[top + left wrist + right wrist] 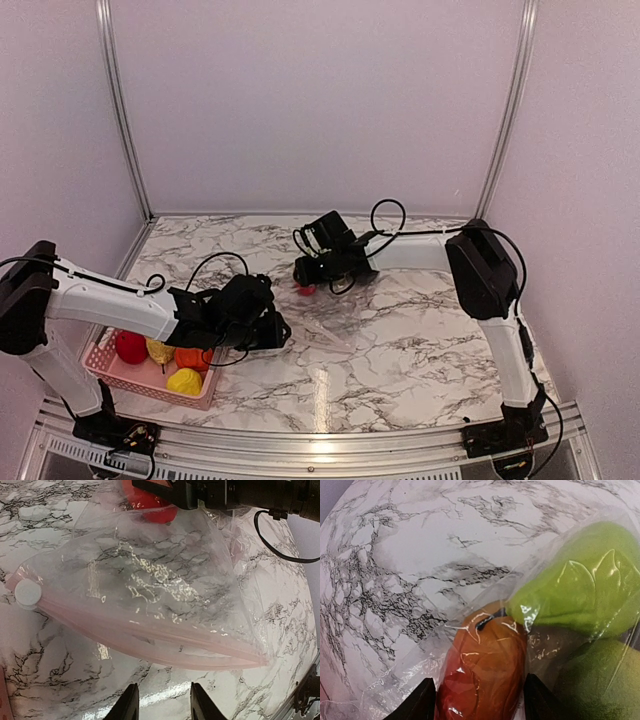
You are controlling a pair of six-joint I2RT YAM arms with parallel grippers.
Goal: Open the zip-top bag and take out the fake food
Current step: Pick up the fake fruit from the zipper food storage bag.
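The bag (345,322) lies flat on the marble table (420,350) in the middle of the overhead view. It is clear, with a pink zip strip (150,637) along the near edge. In the left wrist view a white slider (27,594) sits at the strip's left end.

The left jaws, left of centre and low in the overhead view, stand open with bare table between them. They are just short of the zip edge and apart from it.

The right jaws are at the bag's far end, above centre. In the right wrist view they straddle a red piece (485,675) of toy food inside the plastic, one finger close against each side. Whether they squeeze it I cannot tell. A green piece (580,580) and a darker green one (600,680) lie to its right, also under the film.

A pink basket (140,384) in the lower left corner holds a red apple (130,347), a yellow lemon (184,381), an orange pumpkin (192,358) and another yellow piece (160,350).
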